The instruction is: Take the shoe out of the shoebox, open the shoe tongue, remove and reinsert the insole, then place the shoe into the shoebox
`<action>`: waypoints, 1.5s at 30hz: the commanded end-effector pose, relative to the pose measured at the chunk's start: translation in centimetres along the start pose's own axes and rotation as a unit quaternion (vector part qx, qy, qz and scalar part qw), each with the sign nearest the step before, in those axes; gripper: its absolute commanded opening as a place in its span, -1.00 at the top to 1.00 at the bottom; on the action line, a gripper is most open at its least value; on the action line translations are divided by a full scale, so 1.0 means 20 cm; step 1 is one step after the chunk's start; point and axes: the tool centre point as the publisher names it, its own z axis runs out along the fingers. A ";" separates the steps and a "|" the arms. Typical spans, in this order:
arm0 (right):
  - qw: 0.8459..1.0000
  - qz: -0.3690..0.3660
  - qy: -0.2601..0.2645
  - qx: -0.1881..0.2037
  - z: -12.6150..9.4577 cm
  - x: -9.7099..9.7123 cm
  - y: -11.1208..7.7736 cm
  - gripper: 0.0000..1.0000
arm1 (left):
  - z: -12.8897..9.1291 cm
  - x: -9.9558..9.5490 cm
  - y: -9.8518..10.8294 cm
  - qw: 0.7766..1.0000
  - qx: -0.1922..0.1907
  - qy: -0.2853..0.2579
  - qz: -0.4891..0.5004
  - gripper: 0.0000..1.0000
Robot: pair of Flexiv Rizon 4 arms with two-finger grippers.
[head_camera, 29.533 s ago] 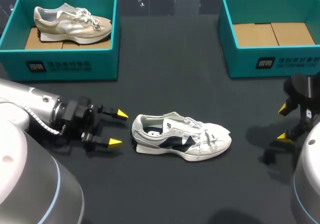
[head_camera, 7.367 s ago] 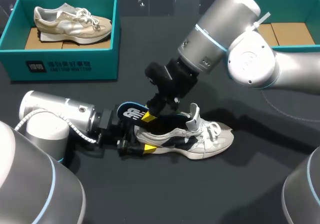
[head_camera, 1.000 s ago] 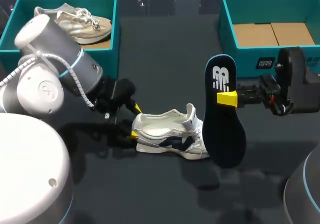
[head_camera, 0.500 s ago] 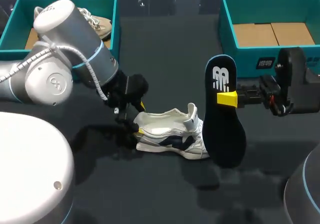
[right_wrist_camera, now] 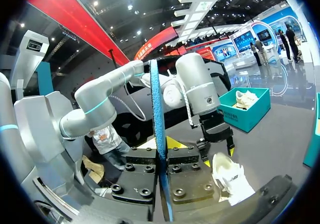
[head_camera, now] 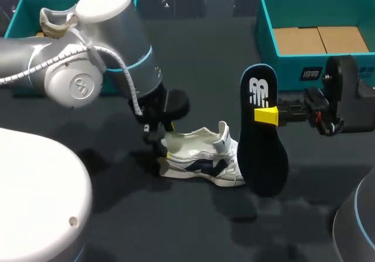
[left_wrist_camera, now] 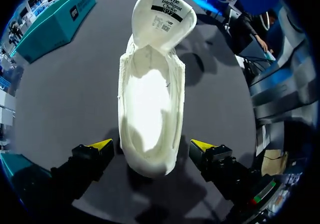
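The white and navy shoe (head_camera: 199,156) stands on its sole mid-table, tongue (left_wrist_camera: 165,13) folded up and its inside bare (left_wrist_camera: 150,93). My left gripper (head_camera: 163,149) hangs at the heel, open, one yellow fingertip (left_wrist_camera: 102,145) on each side of the heel with a small gap. The dark navy insole (head_camera: 262,133) is held upright in the air to the right of the shoe, and my right gripper (head_camera: 266,115) is shut on its middle. In the right wrist view the insole (right_wrist_camera: 155,103) shows edge-on between the fingers, with the shoe (right_wrist_camera: 227,174) beyond it.
A teal shoebox (head_camera: 266,36) with a cardboard floor stands at the back right. Another teal box (head_camera: 13,21) at the back left holds a beige shoe (head_camera: 54,17) and is mostly hidden by my left arm (head_camera: 99,45).
My left arm has swung up and rightward, bringing its open gripper down over the shoe's heel from above. The right arm has moved up and sideways, lifting the insole.
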 end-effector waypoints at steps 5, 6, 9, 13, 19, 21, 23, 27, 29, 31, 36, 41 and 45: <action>1.000 0.001 -0.003 0.000 0.00 0.02 -0.01 1.00 | -0.02 -0.01 -0.03 1.000 -0.020 -0.006 -0.001 -1.00; 1.000 0.001 -0.003 0.000 0.00 0.02 -0.01 1.00 | -0.03 -0.01 -0.04 1.000 -0.021 -0.007 0.001 -1.00; 1.000 0.001 -0.003 0.000 0.00 0.02 -0.01 1.00 | -0.07 -0.02 -0.09 1.000 -0.023 -0.010 0.004 -1.00; 1.000 0.001 -0.003 0.000 0.00 0.02 -0.01 1.00 | -0.11 -0.03 -0.17 0.999 -0.022 -0.022 0.014 -1.00; 1.000 0.001 -0.003 0.000 0.00 0.02 -0.01 1.00 | -0.09 -0.10 -0.29 0.999 -0.018 -0.033 0.021 -1.00; 1.000 0.001 -0.003 0.000 0.00 0.02 -0.01 1.00 | -0.06 -0.12 -0.32 0.999 -0.017 -0.035 0.023 -1.00; 1.000 0.001 -0.003 0.000 0.00 0.02 -0.01 1.00 | -0.02 -0.14 -0.35 0.999 -0.018 -0.034 0.024 -1.00; 1.000 0.001 -0.003 0.000 0.00 0.02 -0.01 1.00 | 0.05 -0.18 -0.37 0.999 -0.019 -0.036 0.024 -1.00; 1.000 0.001 -0.003 0.000 0.00 0.02 -0.01 1.00 | 0.07 -0.19 -0.38 0.999 -0.017 -0.037 0.023 -1.00; 1.000 0.001 -0.003 0.000 0.00 0.02 -0.01 1.00 | 0.10 -0.22 -0.39 0.999 -0.016 -0.040 0.017 -0.98; 1.000 0.001 -0.003 0.000 0.00 0.02 -0.01 1.00 | 0.18 -0.25 -0.40 0.999 -0.024 -0.045 0.013 -0.83; 1.000 0.001 -0.003 0.000 0.00 0.02 -0.01 1.00 | 0.24 -0.24 -0.40 0.998 -0.032 -0.045 0.016 -0.53; 1.000 0.001 -0.003 0.000 0.00 0.02 -0.01 1.00 | 0.27 -0.24 -0.40 0.998 -0.041 -0.038 0.017 -0.24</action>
